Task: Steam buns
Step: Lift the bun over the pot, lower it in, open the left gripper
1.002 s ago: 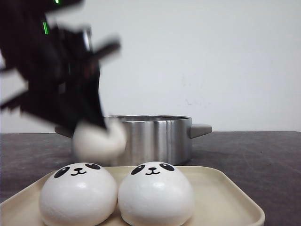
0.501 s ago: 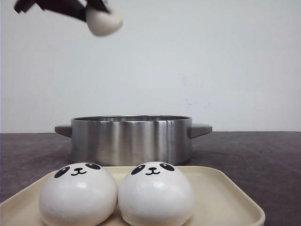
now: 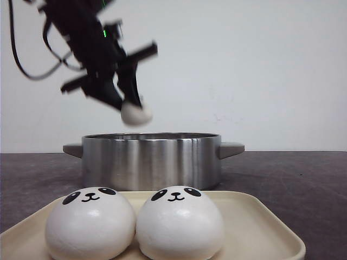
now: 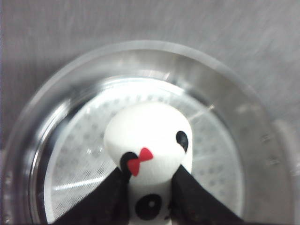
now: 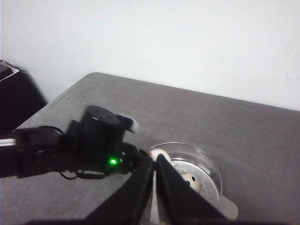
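From the frame's top edge half a second ago, the left pincer point(image 3: 130, 105), clamped on a bun point(image 3: 136, 113), has descended over the steamer pot point(image 3: 152, 160), so release looks near.

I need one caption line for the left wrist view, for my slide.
Left gripper holds a panda bun above the steel pot, whose perforated steamer plate shows below.
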Controlling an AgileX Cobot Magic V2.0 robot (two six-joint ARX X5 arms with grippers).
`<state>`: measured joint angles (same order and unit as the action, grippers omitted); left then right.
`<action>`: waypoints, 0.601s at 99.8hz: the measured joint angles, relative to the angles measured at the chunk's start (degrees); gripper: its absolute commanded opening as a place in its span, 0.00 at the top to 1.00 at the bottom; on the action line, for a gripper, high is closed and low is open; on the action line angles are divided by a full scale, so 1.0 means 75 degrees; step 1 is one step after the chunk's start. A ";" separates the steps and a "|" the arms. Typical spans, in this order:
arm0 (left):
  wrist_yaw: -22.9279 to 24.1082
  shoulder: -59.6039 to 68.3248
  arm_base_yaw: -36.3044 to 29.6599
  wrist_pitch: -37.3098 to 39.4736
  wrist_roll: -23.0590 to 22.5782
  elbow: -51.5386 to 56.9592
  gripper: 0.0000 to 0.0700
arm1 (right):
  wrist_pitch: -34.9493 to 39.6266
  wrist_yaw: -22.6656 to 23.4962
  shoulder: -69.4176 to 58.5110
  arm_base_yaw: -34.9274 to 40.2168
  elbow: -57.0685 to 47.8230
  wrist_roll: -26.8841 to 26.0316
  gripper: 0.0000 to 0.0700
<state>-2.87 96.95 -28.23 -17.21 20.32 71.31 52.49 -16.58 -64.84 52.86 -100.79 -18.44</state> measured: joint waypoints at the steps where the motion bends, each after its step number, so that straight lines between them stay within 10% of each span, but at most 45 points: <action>1: 0.0000 0.0041 0.0003 0.0003 -0.0003 0.0000 1.00 | 0.0000 0.0000 0.0000 0.0000 0.0000 0.0000 0.99; 29: 0.0006 0.0694 0.0055 -0.0020 -0.0038 0.0000 0.21 | 0.0262 -0.0003 0.0000 0.0000 0.0000 0.0000 0.99; 60: 0.0003 0.0682 0.0058 0.0023 -0.0128 0.0015 0.20 | 0.0699 -0.0087 0.0000 0.0000 0.0009 0.0003 0.99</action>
<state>-2.85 102.06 -27.79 -17.04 19.35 71.42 57.74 -17.23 -64.84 52.86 -100.73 -18.41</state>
